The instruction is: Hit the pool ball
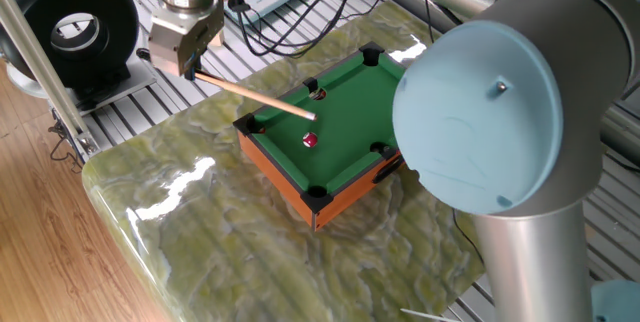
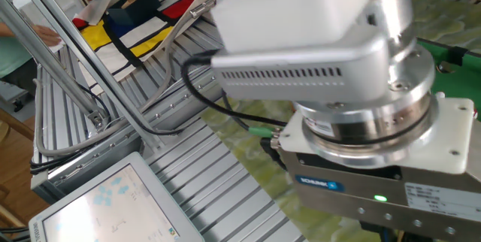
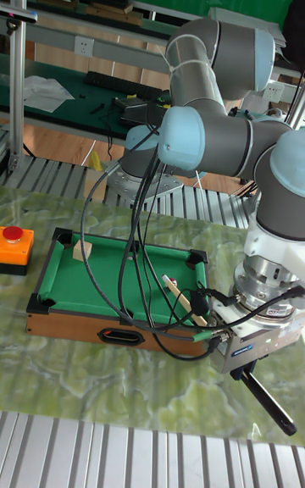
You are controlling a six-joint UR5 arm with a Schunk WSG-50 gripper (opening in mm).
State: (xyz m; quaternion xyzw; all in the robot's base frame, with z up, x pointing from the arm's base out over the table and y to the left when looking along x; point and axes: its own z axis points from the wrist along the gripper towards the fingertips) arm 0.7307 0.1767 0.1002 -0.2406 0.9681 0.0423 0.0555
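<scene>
The pool ball [image 1: 310, 140] sits mid-frame on the green felt of the mini pool table [image 1: 272, 164]. Just above it hangs the tip of the cue stick [image 1: 255, 98], angled down so a push drives it ballward. The gripper [image 1: 189, 60], upper left, pinches the cue's butt.

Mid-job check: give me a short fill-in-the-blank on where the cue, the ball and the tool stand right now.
1. The tiny dark-red pool ball rests on the ______ felt of the miniature wooden pool table.
2. The tool is shut on a thin wooden ______.
3. The tip of that thin wooden cue stick is ______ the ball, not touching it.
4. In the tall view, a red round button on an orange box sits beside the table's ______ end.

Missing words: green; cue stick; short of; left
</scene>
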